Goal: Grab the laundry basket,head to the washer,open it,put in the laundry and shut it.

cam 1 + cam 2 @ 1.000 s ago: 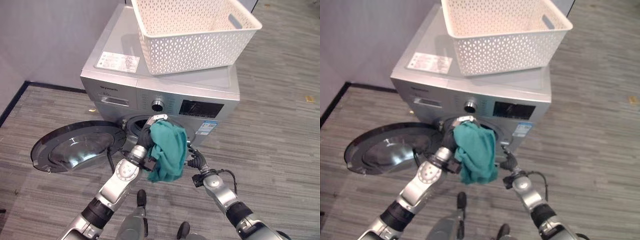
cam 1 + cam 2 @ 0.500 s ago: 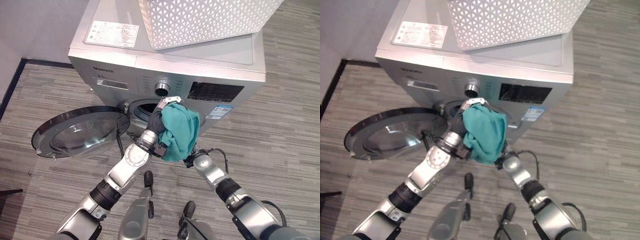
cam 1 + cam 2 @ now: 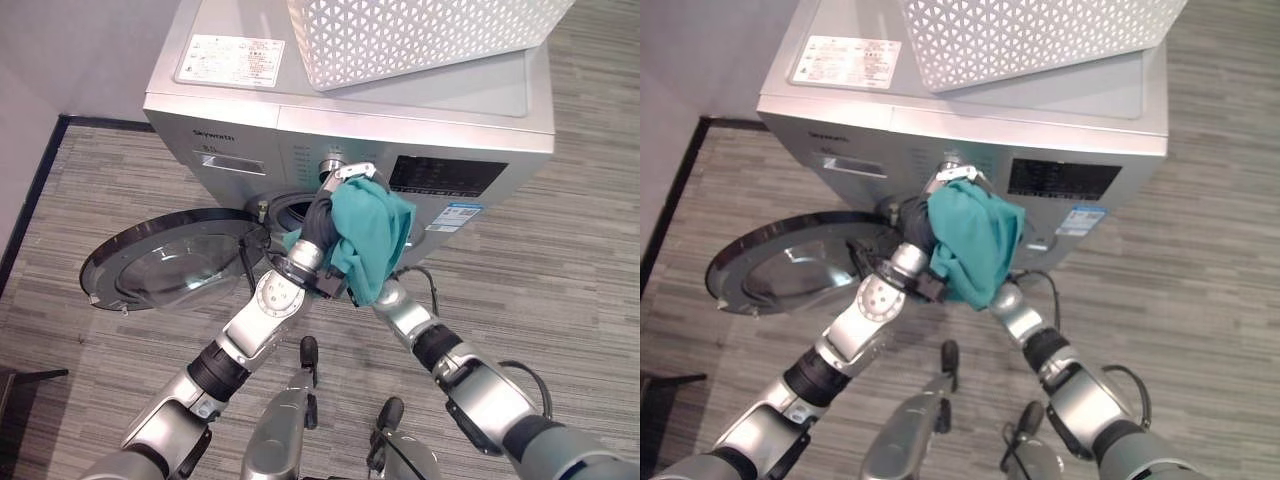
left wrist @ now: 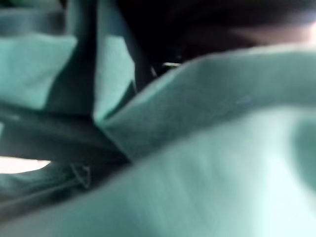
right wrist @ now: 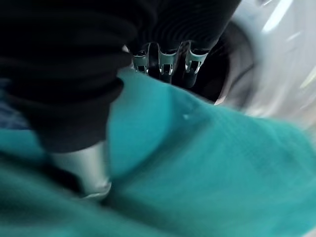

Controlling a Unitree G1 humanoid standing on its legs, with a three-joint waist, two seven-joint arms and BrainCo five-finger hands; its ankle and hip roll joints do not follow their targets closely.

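Observation:
A silver front-loading washer (image 3: 250, 125) stands with its round door (image 3: 175, 270) swung open to the left. Its dark drum mouth (image 3: 290, 212) shows beside my left hand (image 3: 318, 225). That hand is shut on a bunched teal cloth (image 3: 372, 235), held up in front of the mouth; folds of the teal cloth (image 4: 197, 148) press close in the left wrist view. My right hand (image 5: 74, 74) reaches in under the cloth (image 5: 222, 163) from the right, facing the drum. The white lattice laundry basket (image 3: 420, 40) sits on top of the washer.
A grey wall and a dark floor strip (image 3: 45, 175) run left of the washer. The open door juts out low over the striped grey floor (image 3: 560, 250). A control knob (image 3: 330, 165) and a dark display panel (image 3: 450, 178) sit above the cloth.
The camera has come closer to the washer. Both arms have moved, but the teal cloth has stayed at about the same height, by the drum mouth.

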